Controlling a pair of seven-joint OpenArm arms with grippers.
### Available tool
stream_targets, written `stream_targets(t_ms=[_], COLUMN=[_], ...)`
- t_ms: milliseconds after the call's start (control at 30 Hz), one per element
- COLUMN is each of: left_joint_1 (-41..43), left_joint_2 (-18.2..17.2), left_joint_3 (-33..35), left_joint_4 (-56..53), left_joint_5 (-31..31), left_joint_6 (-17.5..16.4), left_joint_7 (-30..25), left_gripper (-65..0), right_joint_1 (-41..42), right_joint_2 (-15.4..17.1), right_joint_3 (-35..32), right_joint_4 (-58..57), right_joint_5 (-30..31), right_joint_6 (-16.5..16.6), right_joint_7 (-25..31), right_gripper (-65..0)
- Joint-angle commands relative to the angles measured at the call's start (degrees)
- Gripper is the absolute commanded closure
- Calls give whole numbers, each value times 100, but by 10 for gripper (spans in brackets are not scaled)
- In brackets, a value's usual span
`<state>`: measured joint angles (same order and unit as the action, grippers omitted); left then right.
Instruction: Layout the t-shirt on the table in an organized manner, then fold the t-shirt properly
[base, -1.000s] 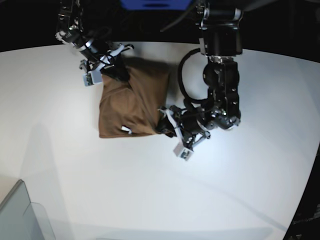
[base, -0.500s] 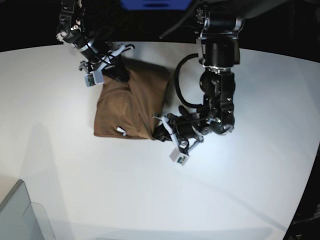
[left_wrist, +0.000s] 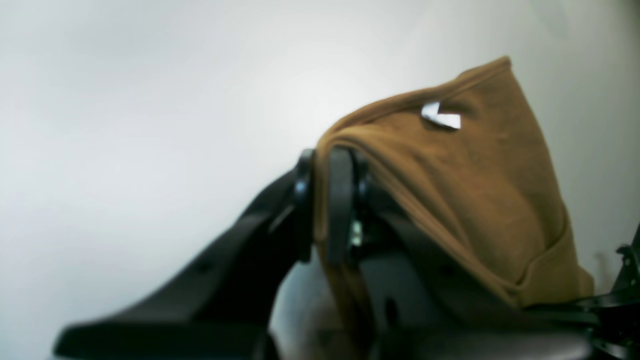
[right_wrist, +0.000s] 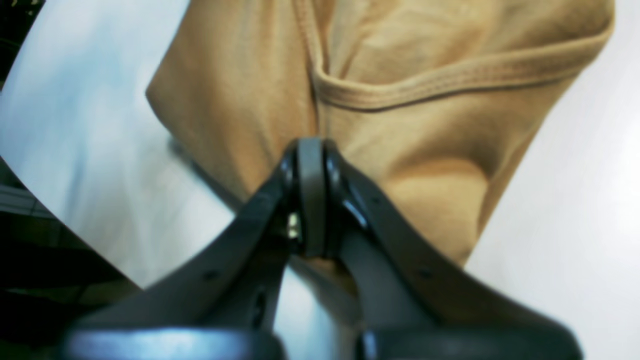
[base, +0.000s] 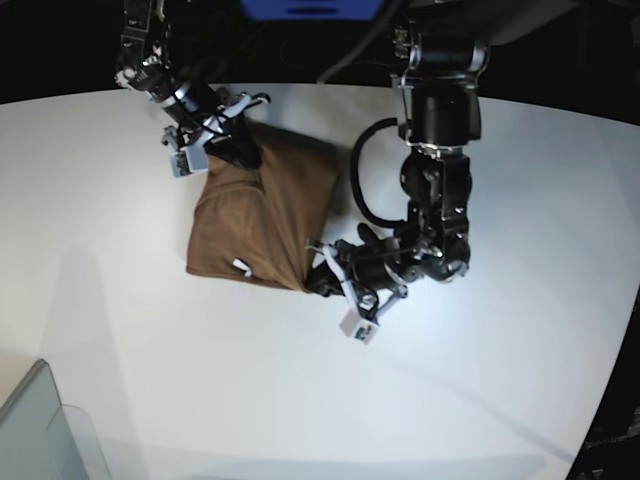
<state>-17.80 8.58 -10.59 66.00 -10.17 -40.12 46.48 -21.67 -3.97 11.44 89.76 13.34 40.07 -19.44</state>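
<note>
The brown t-shirt (base: 262, 210) lies folded into a rough rectangle on the white table (base: 150, 370), its small white tag (base: 240, 266) near the front edge. My left gripper (base: 320, 278) is shut on the shirt's front right corner. In the left wrist view the left gripper (left_wrist: 332, 165) pinches a cloth edge, and the t-shirt (left_wrist: 475, 190) rises from it with the tag (left_wrist: 440, 117) showing. My right gripper (base: 228, 150) is shut on the back left corner. From the right wrist, the right gripper (right_wrist: 310, 150) clamps the t-shirt (right_wrist: 400, 100) just below a stitched hem.
A grey translucent bin corner (base: 40, 430) sits at the front left of the table. The table's curved back edge (base: 330, 86) runs behind both arms, with darkness beyond. White table surface (base: 450, 400) stretches in front of the shirt.
My left gripper has closed on the shirt's front right corner and slid left and forward with it. The shirt has shifted slightly left. The right gripper stayed shut on its corner.
</note>
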Motion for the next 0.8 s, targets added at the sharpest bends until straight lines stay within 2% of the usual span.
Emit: stream_targets(t_ms=[0, 133, 200, 300, 500, 533, 633, 767], left_joint_1=[-149, -132, -53, -44, -18, -18, 53, 440], left_joint_2=[-18, -124, -185, -194, -168, -194, -247, -590], left_joint_3=[0, 0, 0, -176, -853, -897, -1090, -1609], left_joint_4=[139, 139, 139, 139, 139, 148, 411, 1115], left_joint_5=[-130, -130, -130, -130, -139, -139, -130, -130], left_joint_6=[12, 12, 12, 12, 12, 12, 12, 12], left_joint_7=[-169, -160, -98, -81, -81, -81, -81, 315], left_gripper=[-5, -7, -49, -206, -623, -650, -650, -650], right_joint_1=[-53, 35, 35, 35, 35, 35, 35, 35], right_joint_2=[23, 41, 41, 41, 41, 41, 41, 41], right_joint_3=[3, 12, 3, 3, 3, 3, 3, 3], right_joint_4=[5, 5, 5, 5, 5, 5, 22, 198], right_joint_5=[-196, -196, -196, -196, -196, -196, -196, -196], right_joint_6=[-7, -7, -7, -7, -7, -7, -7, -7], right_joint_7=[-249, -249, -249, -249, -249, -249, -249, -249], right_gripper=[0, 0, 0, 0, 0, 0, 0, 0])
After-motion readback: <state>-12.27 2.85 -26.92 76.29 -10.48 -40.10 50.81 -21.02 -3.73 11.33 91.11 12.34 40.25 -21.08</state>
